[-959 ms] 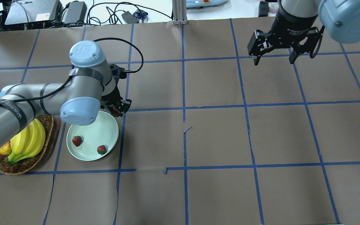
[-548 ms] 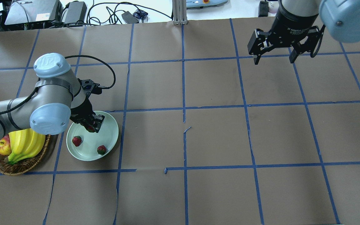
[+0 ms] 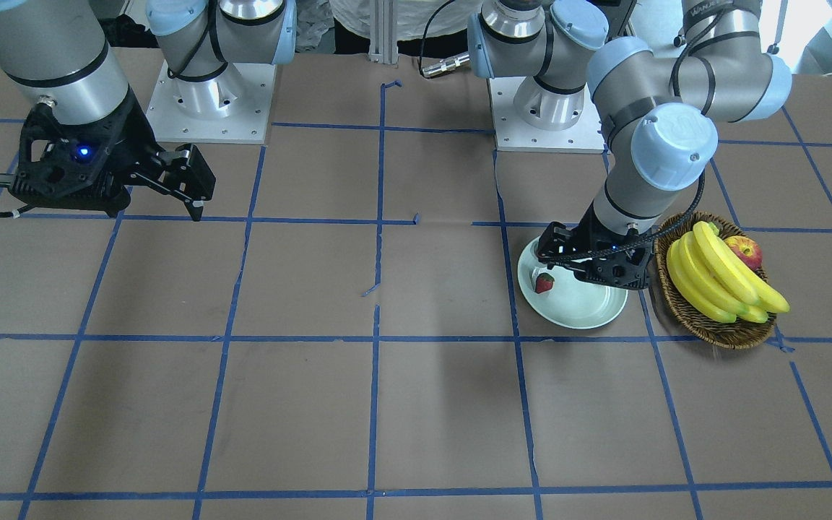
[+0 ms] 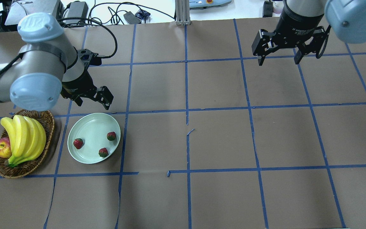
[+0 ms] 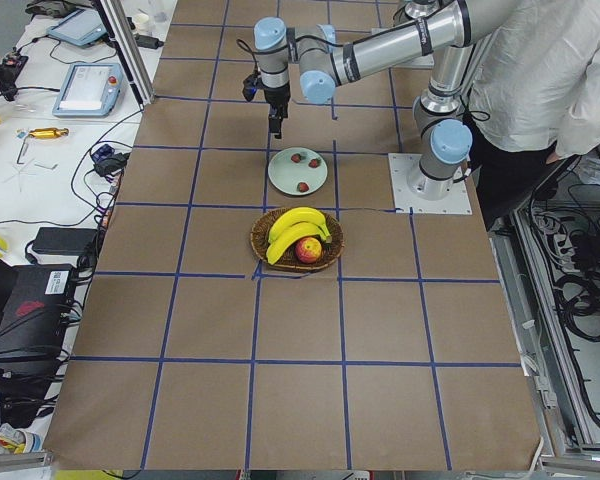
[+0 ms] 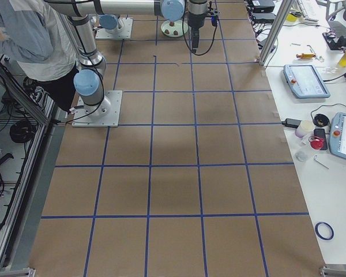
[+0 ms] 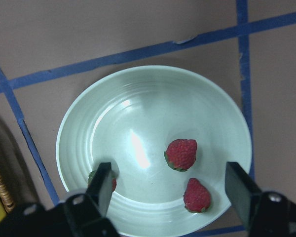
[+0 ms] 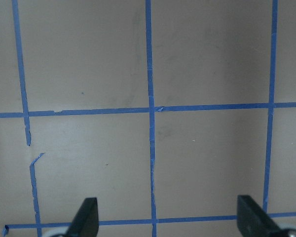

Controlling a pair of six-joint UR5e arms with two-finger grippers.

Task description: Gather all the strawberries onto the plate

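Left pincer (image 4: 93, 102) hangs in the air with its fingers spread wide and nothing between them. From overhead it sits just past the far rim of the plate (image 4: 91, 127). Its wrist camera looks straight down into the plate, the two black fingers framing the lower corners of that view. It stands clear of both plate and fruit.

Plate: pale green and glossy, on the counter (image 4: 221, 136) at the robot's left side. It is just beside a wicker basket (image 4: 50, 127), with a narrow strip of brown paper between them.

All three strawberries (image 4: 111, 136) lie inside the plate, apart from one another. One is by the rim toward the basket, one near the rim closest to the robot, and one toward the side away from the basket. From across the counter only one berry shows, because the pincer body hides the rest.

Basket: holds a bunch of bananas (image 4: 24, 138), with an apple (image 4: 1, 149) tucked against the outer side of the bunch.

Right pincer (image 4: 278, 62): well apart from all this, up over the far right part of the counter. Its fingers are also spread and it is empty. Its wrist camera shows only brown paper crossed by blue tape lines (image 4: 186, 95).

Side views: a person in a pale top (image 5: 540, 70) stands by the robot's bases.
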